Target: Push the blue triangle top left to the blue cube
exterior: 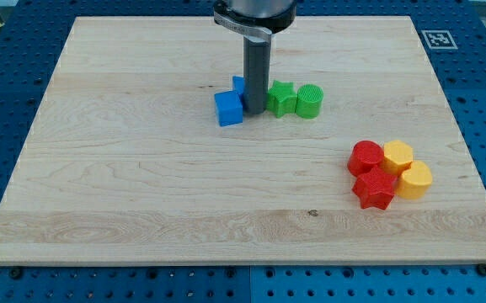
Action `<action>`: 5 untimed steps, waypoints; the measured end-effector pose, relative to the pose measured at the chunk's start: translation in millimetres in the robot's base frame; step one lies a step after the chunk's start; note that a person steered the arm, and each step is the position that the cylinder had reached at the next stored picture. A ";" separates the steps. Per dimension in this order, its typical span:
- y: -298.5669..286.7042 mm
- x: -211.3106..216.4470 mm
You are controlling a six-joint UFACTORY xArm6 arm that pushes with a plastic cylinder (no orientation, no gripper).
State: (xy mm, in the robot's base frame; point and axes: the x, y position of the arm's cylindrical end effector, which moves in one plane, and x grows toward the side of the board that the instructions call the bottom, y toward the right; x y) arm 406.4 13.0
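Observation:
The blue cube (228, 108) sits a little above the board's middle. The blue triangle (238, 84) shows only as a small blue piece at the cube's upper right, touching it and mostly hidden behind the rod. My tip (254, 112) rests on the board right beside the cube's right face, between the blue blocks and the green star.
A green star (281, 98) and a green cylinder (309, 101) stand just right of my tip. At the view's right lies a cluster: red cylinder (365, 157), red star (375, 188), yellow hexagon (397, 156), yellow heart (414, 180). The wooden board (125, 185) lies on a blue perforated table.

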 end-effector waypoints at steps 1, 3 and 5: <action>0.0 0.0; 10.7 0.0; 20.2 -1.0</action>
State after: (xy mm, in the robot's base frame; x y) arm 405.4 33.1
